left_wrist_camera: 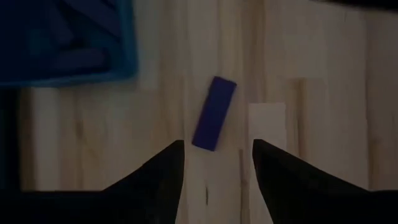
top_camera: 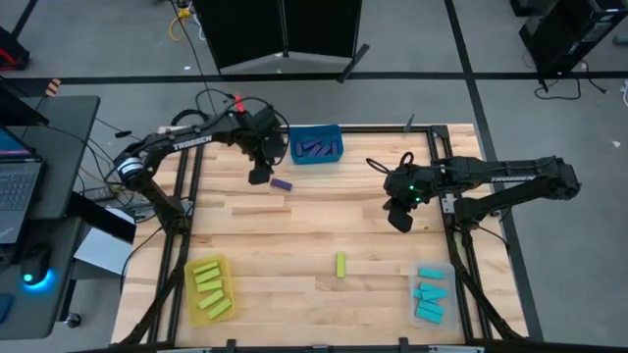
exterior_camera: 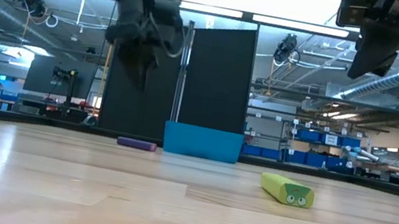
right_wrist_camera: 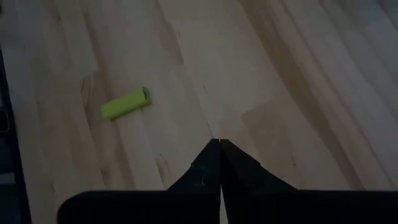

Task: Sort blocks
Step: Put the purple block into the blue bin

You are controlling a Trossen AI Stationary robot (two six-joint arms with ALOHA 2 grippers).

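Lime block point(exterior_camera: 287, 191) sits loose, far off the pinched-shut right gripper point(top_camera: 399, 220), while a purple block point(top_camera: 282, 183) lies just below the half-open, empty left gripper point(top_camera: 259, 176), outside the blue bin point(top_camera: 316, 144), probably dropped short.

The pale wooden counter point(top_camera: 294, 235) is carrying a blue bin point(top_camera: 316, 144) just beside the left claw point(top_camera: 259, 177), with a purple block point(top_camera: 282, 184) lying loose by that claw. A lime block point(top_camera: 340, 265) is lying well apart from it, between a yellow bin point(top_camera: 209, 288) and a clear bin point(top_camera: 431, 294).

arms: dark, white lettering | left arm point(top_camera: 182, 137) cables | right arm point(top_camera: 510, 176) green light
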